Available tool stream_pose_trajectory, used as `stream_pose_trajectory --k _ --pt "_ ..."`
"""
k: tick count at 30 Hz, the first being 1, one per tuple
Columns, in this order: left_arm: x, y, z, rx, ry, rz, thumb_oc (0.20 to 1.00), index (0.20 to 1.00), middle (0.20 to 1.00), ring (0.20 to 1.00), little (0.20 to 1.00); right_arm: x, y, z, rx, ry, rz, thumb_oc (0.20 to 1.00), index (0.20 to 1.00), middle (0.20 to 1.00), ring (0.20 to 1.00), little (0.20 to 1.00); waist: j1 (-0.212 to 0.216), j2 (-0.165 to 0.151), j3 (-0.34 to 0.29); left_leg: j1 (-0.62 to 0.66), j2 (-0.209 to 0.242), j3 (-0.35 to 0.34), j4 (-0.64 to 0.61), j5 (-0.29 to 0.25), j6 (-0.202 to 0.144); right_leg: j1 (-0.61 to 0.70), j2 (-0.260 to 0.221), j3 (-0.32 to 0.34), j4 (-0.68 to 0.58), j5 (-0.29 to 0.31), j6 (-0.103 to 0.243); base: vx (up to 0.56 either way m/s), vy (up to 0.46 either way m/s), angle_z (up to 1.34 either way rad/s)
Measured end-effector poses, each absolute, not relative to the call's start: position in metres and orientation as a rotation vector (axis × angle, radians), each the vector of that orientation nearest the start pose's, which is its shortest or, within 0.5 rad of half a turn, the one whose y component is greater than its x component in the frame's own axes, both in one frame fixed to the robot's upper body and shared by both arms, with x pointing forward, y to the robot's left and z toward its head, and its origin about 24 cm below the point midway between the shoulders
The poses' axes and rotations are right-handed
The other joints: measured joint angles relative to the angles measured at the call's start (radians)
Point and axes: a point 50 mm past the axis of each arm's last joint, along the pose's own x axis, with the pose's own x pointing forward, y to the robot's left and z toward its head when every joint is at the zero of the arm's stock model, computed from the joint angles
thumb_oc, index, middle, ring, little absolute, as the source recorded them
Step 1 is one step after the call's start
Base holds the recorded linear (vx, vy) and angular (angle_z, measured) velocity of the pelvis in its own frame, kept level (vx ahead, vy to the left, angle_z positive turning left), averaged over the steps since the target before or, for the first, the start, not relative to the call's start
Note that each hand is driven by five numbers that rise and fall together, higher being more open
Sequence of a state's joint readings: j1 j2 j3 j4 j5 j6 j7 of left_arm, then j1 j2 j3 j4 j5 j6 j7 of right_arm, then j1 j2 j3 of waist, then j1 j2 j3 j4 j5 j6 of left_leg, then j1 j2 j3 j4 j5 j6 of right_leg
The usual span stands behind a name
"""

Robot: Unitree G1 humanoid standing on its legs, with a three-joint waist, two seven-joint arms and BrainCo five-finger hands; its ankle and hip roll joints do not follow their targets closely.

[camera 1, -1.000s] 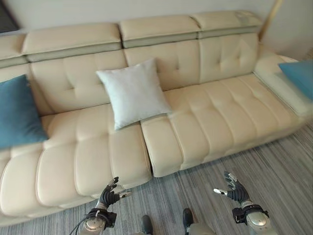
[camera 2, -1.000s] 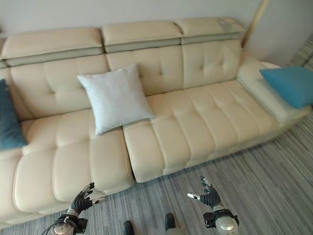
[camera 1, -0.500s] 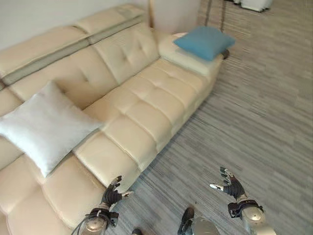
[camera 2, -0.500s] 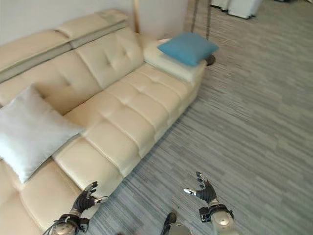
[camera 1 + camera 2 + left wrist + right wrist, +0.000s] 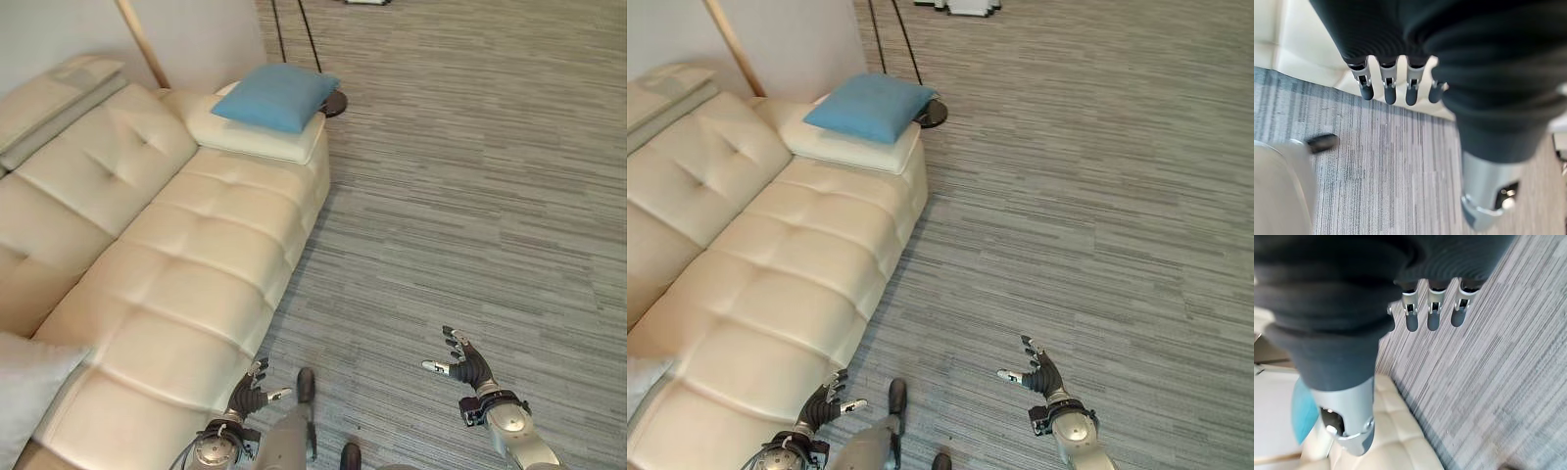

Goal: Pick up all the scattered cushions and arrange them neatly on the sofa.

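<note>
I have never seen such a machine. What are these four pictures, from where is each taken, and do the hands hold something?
This is a walking humanoid robot. Two pictures come from cameras in its head, looking down; two come from cameras on its wrists. You see a cream sofa on a grey striped floor. A blue cushion lies on the sofa's far armrest, and a white cushion shows on the seat at the near end. The left hand and right hand hang open above the floor, holding nothing.

My left hand point(image 5: 250, 392) and right hand point(image 5: 468, 364) had silver, dark-tipped fingers and dark ribbed wrist covers.
</note>
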State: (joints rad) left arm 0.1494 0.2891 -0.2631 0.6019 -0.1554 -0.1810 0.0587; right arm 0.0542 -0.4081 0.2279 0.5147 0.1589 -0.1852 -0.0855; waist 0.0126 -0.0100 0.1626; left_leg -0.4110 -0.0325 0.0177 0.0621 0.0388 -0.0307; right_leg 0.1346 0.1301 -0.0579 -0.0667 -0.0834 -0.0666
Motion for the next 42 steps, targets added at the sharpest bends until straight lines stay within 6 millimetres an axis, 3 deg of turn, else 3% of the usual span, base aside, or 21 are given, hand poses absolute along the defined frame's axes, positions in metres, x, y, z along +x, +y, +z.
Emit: stream_pose_trajectory --k 2,3,4,5,8,10,13,14,17,18,19,21,22,25,28,30,31,33,34,36,42 --pt "0.153 0.197 -0.102 0.192 0.618 -0.051 1.000 1.000 1.000 1.000 1.000 0.203 -0.229 -0.057 -0.307 0.410 0.008 1.000 1.000 1.000 1.000 1.000 0.013 0.001 -0.003 0.046 -0.020 0.046 -0.010 0.051 0.075 0.059 0.004 0.039 0.011 -0.021 0.035 0.40 0.138 -0.97" --pt "0.151 0.198 -0.103 0.194 0.628 -0.049 1.000 1.000 1.000 1.000 1.000 0.198 -0.229 -0.060 -0.305 0.425 0.007 1.000 1.000 1.000 1.000 1.000 0.006 0.002 -0.006 0.084 -0.029 0.058 0.023 0.036 0.099 0.108 0.005 0.047 0.011 -0.039 0.061 0.23 0.090 -0.74" --pt "0.149 0.200 -0.104 0.197 0.635 -0.043 1.000 1.000 1.000 1.000 1.000 0.193 -0.227 -0.064 -0.297 0.441 0.011 1.000 1.000 1.000 1.000 1.000 0.011 -0.005 -0.013 0.108 -0.031 0.054 0.028 0.084 0.141 0.102 0.007 0.062 0.057 -0.064 0.087 0.45 0.176 -0.57" --pt "0.148 0.202 -0.104 0.205 0.640 -0.042 1.000 1.000 1.000 1.000 1.000 0.190 -0.223 -0.066 -0.287 0.451 0.020 1.000 1.000 1.000 1.000 1.000 0.004 -0.019 -0.021 0.119 -0.024 0.063 0.045 0.084 0.142 0.104 0.002 0.064 0.099 -0.070 0.094 0.29 0.122 -0.73" --pt "0.150 0.212 -0.100 0.239 0.634 -0.043 1.000 1.000 1.000 1.000 1.000 0.187 -0.208 -0.064 -0.260 0.425 0.071 1.000 1.000 1.000 1.000 1.000 -0.005 -0.043 -0.042 0.224 -0.023 0.089 -0.032 0.100 0.151 -0.132 -0.067 -0.036 0.622 -0.148 0.163 0.28 0.098 -0.59" --pt "0.158 0.212 -0.096 0.247 0.609 -0.048 1.000 1.000 1.000 1.000 1.000 0.194 -0.206 -0.057 -0.256 0.388 0.078 1.000 1.000 1.000 1.000 1.000 -0.009 -0.039 -0.041 0.279 -0.061 0.088 -0.062 0.058 0.191 -0.231 -0.169 -0.080 0.723 -0.195 0.197 0.27 0.041 -0.30" --pt "0.179 0.209 -0.087 0.249 0.548 -0.055 1.000 1.000 1.000 1.000 1.000 0.199 -0.204 -0.052 -0.256 0.367 0.088 1.000 1.000 1.000 1.000 1.000 -0.009 -0.008 -0.029 0.316 -0.078 0.075 -0.091 0.048 0.185 -0.342 -0.246 -0.113 0.699 -0.220 0.194 0.29 -0.009 0.17" --pt "0.184 0.209 -0.084 0.253 0.531 -0.055 1.000 1.000 1.000 1.000 1.000 0.203 -0.202 -0.050 -0.257 0.355 0.099 1.000 1.000 1.000 1.000 1.000 -0.006 0.014 -0.017 0.352 -0.076 0.075 -0.092 0.026 0.146 -0.413 -0.273 -0.118 0.588 -0.201 0.181 0.27 -0.067 0.10" --pt "0.179 0.212 -0.086 0.259 0.549 -0.045 1.000 1.000 1.000 1.000 1.000 0.213 -0.201 -0.043 -0.261 0.321 0.104 1.000 1.000 1.000 1.000 1.000 -0.005 0.031 -0.005 0.391 -0.076 0.070 -0.087 -0.025 0.097 -0.521 -0.291 -0.136 0.416 -0.074 0.172 0.31 -0.109 0.09" --pt "0.168 0.212 -0.092 0.256 0.585 -0.045 1.000 1.000 1.000 1.000 1.000 0.213 -0.202 -0.044 -0.264 0.326 0.097 1.000 1.000 1.000 1.000 1.000 -0.010 0.023 0.003 0.442 -0.083 0.074 -0.086 -0.049 0.099 -0.539 -0.294 -0.139 0.242 0.077 0.174 0.67 -0.340 0.25" --pt "0.166 0.211 -0.094 0.255 0.591 -0.049 1.000 1.000 1.000 1.000 1.000 0.212 -0.204 -0.047 -0.266 0.341 0.092 1.000 1.000 1.000 1.000 1.000 -0.015 0.021 0.003 0.459 -0.080 0.065 -0.084 -0.078 0.085 -0.548 -0.294 -0.139 0.212 0.105 0.174 0.82 -0.439 0.28" --pt "0.168 0.212 -0.093 0.234 0.586 -0.017 1.000 1.000 1.000 1.000 1.000 0.208 -0.204 -0.051 -0.270 0.357 0.093 1.000 1.000 1.000 1.000 1.000 -0.030 0.005 0.010 0.464 -0.087 0.014 -0.039 -0.150 0.042 -0.551 -0.309 -0.090 0.166 0.115 0.222 0.52 -0.308 0.48" --pt "0.169 0.209 -0.094 0.230 0.584 -0.021 1.000 1.000 1.000 1.000 1.000 0.205 -0.204 -0.052 -0.271 0.364 0.092 1.000 1.000 1.000 1.000 1.000 -0.037 0.008 0.013 0.459 -0.087 -0.019 -0.024 -0.165 0.050 -0.530 -0.305 -0.073 0.155 0.111 0.225 0.33 -0.256 1.04" --pt "0.161 0.209 -0.101 0.228 0.626 -0.020 1.000 1.000 1.000 1.000 1.000 0.194 -0.212 -0.061 -0.283 0.426 0.077 1.000 1.000 1.000 1.000 1.000 -0.045 0.006 0.000 0.511 -0.047 -0.035 0.060 -0.199 0.003 -0.415 -0.280 -0.117 0.168 0.221 0.129 0.27 -0.274 0.78" --pt "0.162 0.207 -0.100 0.223 0.616 -0.024 1.000 1.000 1.000 1.000 1.000 0.203 -0.226 -0.051 -0.315 0.392 0.048 1.000 1.000 1.000 1.000 1.000 -0.028 0.020 0.005 0.324 0.010 0.046 0.468 -0.170 -0.054 -0.373 -0.246 -0.148 0.167 0.208 0.037 0.23 -0.233 0.15" --pt "0.159 0.208 -0.103 0.220 0.634 -0.016 1.000 1.000 1.000 1.000 1.000 0.207 -0.229 -0.047 -0.330 0.378 0.044 1.000 1.000 1.000 1.000 1.000 -0.021 0.023 0.007 0.251 0.065 0.068 0.655 -0.119 -0.064 -0.318 -0.217 -0.157 0.155 0.174 -0.004 0.17 -0.121 -0.10" --pt "0.159 0.210 -0.103 0.220 0.632 -0.011 1.000 1.000 1.000 1.000 1.000 0.208 -0.229 -0.046 -0.330 0.372 0.041 1.000 1.000 1.000 1.000 1.000 -0.028 0.021 0.006 0.245 0.087 0.104 0.665 -0.130 -0.050 -0.286 -0.214 -0.166 0.144 0.163 -0.015 0.19 -0.084 0.08" --pt "0.167 0.209 -0.097 0.213 0.596 -0.007 1.000 1.000 1.000 1.000 1.000 0.213 -0.228 -0.041 -0.335 0.349 0.044 1.000 1.000 1.000 1.000 1.000 -0.029 0.006 0.016 0.218 0.103 0.130 0.598 -0.134 -0.051 -0.250 -0.203 -0.168 0.128 0.130 -0.035 0.42 -0.090 0.18" --pt "0.173 0.207 -0.095 0.209 0.581 -0.006 1.000 1.000 1.000 1.000 1.000 0.211 -0.229 -0.044 -0.331 0.364 0.034 1.000 1.000 1.000 1.000 1.000 -0.032 -0.003 0.024 0.209 0.121 0.189 0.477 -0.164 -0.038 -0.187 -0.184 -0.171 0.069 0.097 -0.030 0.42 -0.041 0.27" --pt "0.176 0.206 -0.094 0.208 0.572 -0.003 1.000 1.000 1.000 1.000 1.000 0.210 -0.229 -0.045 -0.333 0.370 0.035 1.000 1.000 1.000 1.000 1.000 -0.028 -0.019 0.033 0.190 0.118 0.229 0.283 -0.150 -0.037 -0.138 -0.176 -0.194 0.050 0.108 -0.012 0.30 -0.002 0.17" --pt "0.167 0.210 -0.103 0.205 0.622 0.029 1.000 1.000 1.000 1.000 1.000 0.204 -0.229 -0.053 -0.329 0.405 0.020 1.000 1.000 1.000 1.000 1.000 0.003 -0.006 0.026 0.109 0.153 0.214 -0.063 0.008 -0.056 -0.009 -0.092 -0.241 -0.014 0.041 0.040 0.36 0.063 0.12"
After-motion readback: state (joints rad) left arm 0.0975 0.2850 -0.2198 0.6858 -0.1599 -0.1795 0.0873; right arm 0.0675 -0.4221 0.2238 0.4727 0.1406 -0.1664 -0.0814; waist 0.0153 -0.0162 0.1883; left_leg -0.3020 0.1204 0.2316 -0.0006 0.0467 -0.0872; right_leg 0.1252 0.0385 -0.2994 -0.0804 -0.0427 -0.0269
